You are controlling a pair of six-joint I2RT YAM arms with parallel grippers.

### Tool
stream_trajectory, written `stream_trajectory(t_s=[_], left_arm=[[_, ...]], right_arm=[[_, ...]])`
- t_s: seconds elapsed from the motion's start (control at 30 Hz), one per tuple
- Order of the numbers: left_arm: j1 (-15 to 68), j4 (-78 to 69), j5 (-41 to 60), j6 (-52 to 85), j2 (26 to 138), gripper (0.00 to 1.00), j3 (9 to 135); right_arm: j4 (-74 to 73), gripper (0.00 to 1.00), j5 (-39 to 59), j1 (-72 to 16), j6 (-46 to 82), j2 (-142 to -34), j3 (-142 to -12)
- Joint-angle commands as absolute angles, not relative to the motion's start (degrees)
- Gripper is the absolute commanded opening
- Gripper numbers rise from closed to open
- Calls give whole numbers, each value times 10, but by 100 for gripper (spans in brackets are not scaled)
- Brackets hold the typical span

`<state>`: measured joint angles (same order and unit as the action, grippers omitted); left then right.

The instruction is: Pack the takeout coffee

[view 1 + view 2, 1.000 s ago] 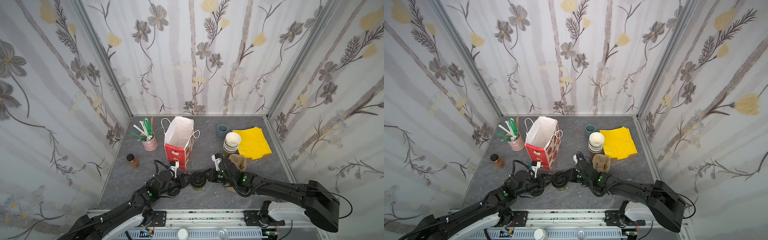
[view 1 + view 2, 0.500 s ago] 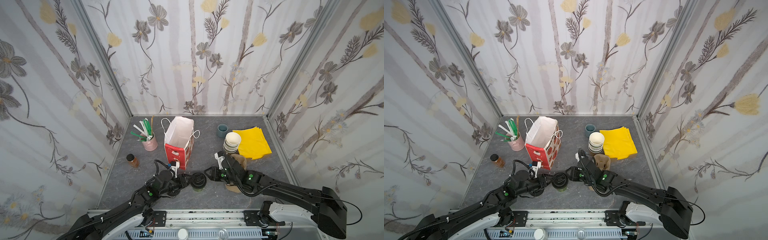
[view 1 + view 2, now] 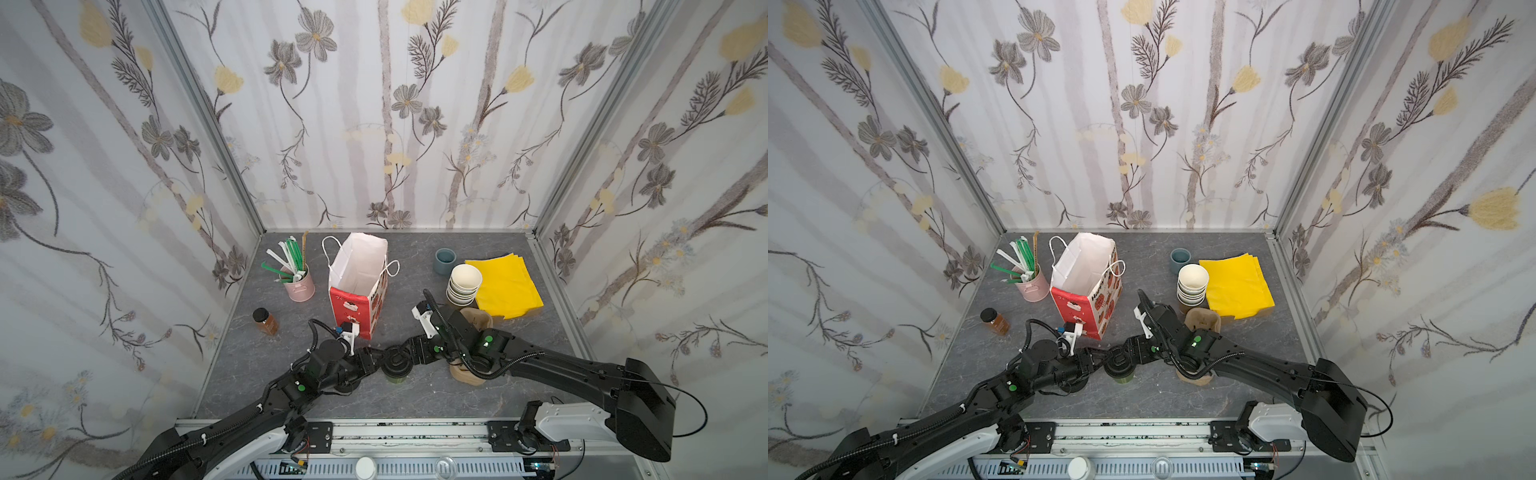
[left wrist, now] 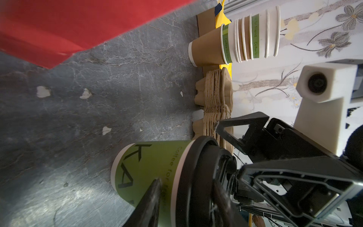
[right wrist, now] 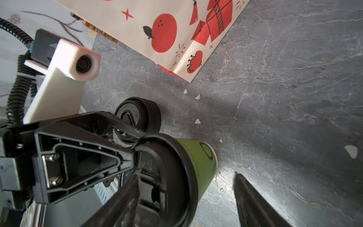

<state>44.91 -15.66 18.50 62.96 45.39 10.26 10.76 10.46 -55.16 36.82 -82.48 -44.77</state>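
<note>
The takeout coffee (image 3: 395, 369) (image 3: 1120, 367), an olive-green paper cup with a black sip lid, stands upright on the grey table in front of the bag. My left gripper (image 3: 376, 361) (image 4: 186, 196) reaches it from the left and is shut on it at the lid and rim. One of its fingers (image 4: 153, 196) lies on the green side (image 4: 149, 163). My right gripper (image 3: 411, 354) (image 5: 186, 200) is open at the cup's right. One finger crosses the lid (image 5: 167, 173) and the other stands clear over bare table. The red-and-white paper bag (image 3: 351, 307) (image 3: 1075, 299) stands open just behind.
A squat stack of black lids (image 5: 137, 118) sits under my left arm. Pink tin of stirrers (image 3: 299, 286) and brown bottle (image 3: 265, 321) are at the left. Stacked paper cups (image 3: 463, 282), yellow napkins (image 3: 505, 286), a blue-grey cup (image 3: 444, 261) and cardboard carriers (image 3: 478, 320) are at the right.
My right gripper has opened from shut at the cup's lid and moved slightly left toward the cup. The left gripper and the cup have stayed in place.
</note>
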Motion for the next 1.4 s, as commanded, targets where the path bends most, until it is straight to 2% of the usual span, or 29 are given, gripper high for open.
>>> stream_trajectory(t_s=[0.0, 0.2, 0.33, 0.4, 0.57, 0.77, 1.1, 1.37], left_arm=[[448, -115, 185, 622, 450, 47, 107], [447, -84, 164, 616, 418, 67, 131], [441, -9, 144, 606, 378, 72, 153], [441, 44, 133, 604, 352, 72, 164], [443, 139, 162, 612, 312, 61, 168], [468, 147, 188, 621, 315, 55, 158], [471, 146, 207, 626, 297, 52, 162], [471, 138, 237, 625, 300, 49, 167]], right_arm=[[82, 76, 140, -551, 354, -831, -453], [80, 82, 136, -550, 357, -831, -453], [82, 84, 132, -548, 359, -832, -450], [84, 84, 131, -548, 359, -832, -450], [85, 83, 132, -548, 360, -836, -446], [85, 80, 128, -548, 362, -845, -439], [100, 77, 112, -548, 366, -860, -437], [76, 82, 126, -548, 377, -811, -440]])
